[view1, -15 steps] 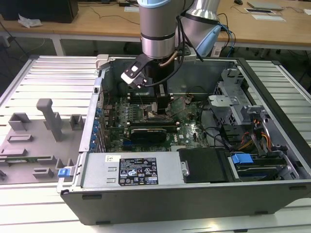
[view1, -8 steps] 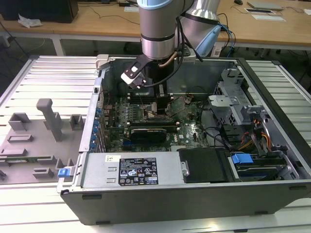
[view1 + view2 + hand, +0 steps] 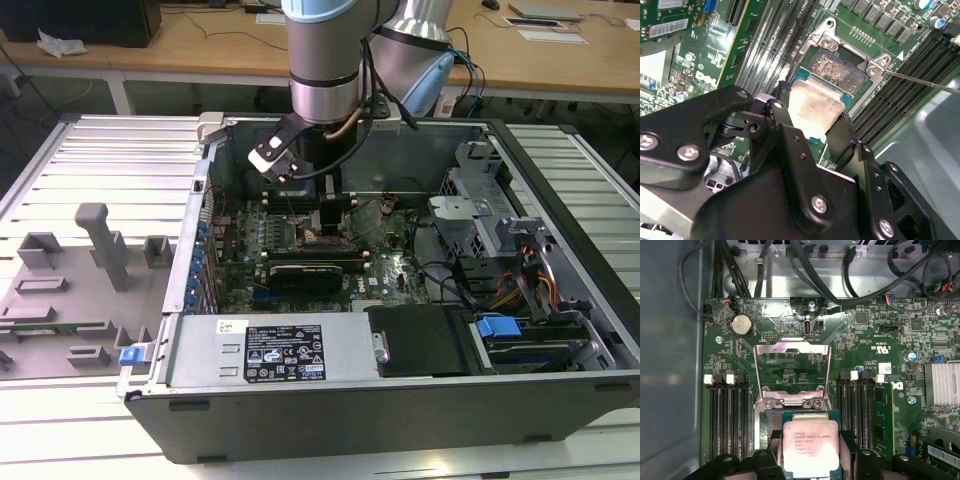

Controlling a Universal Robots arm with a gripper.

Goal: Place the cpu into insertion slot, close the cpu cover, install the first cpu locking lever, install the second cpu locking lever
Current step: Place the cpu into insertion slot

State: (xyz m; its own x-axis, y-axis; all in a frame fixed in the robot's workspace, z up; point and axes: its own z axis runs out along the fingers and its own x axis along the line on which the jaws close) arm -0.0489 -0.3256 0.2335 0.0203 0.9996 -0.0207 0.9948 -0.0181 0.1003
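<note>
Exterior view: your pincer (image 3: 324,218) hangs at 10 o'clock from the case (image 3: 400,410) centre. It's clamped on the cpu (image 3: 810,452) by two opposite edges, chip flat. Slot (image 3: 837,67) lies partly under the chip, the rest exposed beyond it. Not seated, I'd judge. Cover (image 3: 790,347) stands open.

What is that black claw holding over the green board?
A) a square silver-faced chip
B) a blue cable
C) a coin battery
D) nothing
A: the gripper clamps the cpu by two opposite sides, over the open insertion slot.
</note>
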